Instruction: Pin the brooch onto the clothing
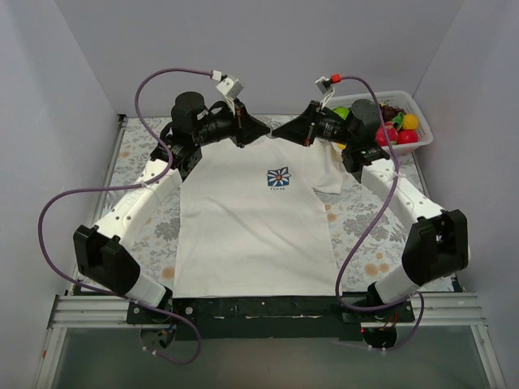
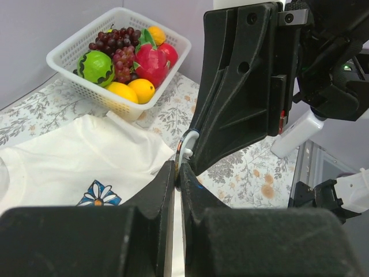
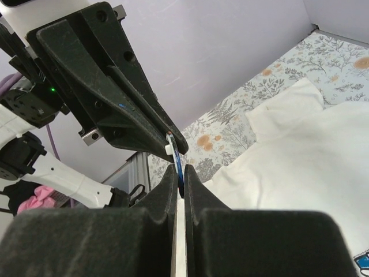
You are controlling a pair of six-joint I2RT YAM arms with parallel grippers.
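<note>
The white T-shirt point(image 1: 251, 235) lies flat on the flowered mat, its small blue-square daisy print point(image 1: 279, 177) near the chest. My two grippers meet tip to tip in the air above the collar. My left gripper point(image 1: 261, 130) and my right gripper point(image 1: 281, 130) are both shut on the brooch. The brooch is a thin disc seen edge-on, with a white clasp, in the left wrist view point(image 2: 184, 147) and the right wrist view point(image 3: 176, 151). In the top view it shows as a small grey ring between the fingertips. The shirt lies below in both wrist views point(image 2: 69, 161) point(image 3: 300, 167).
A white basket point(image 1: 422, 139) of plastic fruit stands at the back right, also in the left wrist view point(image 2: 66, 60). The flowered mat point(image 1: 369, 235) shows on both sides of the shirt. White walls close in the back and sides.
</note>
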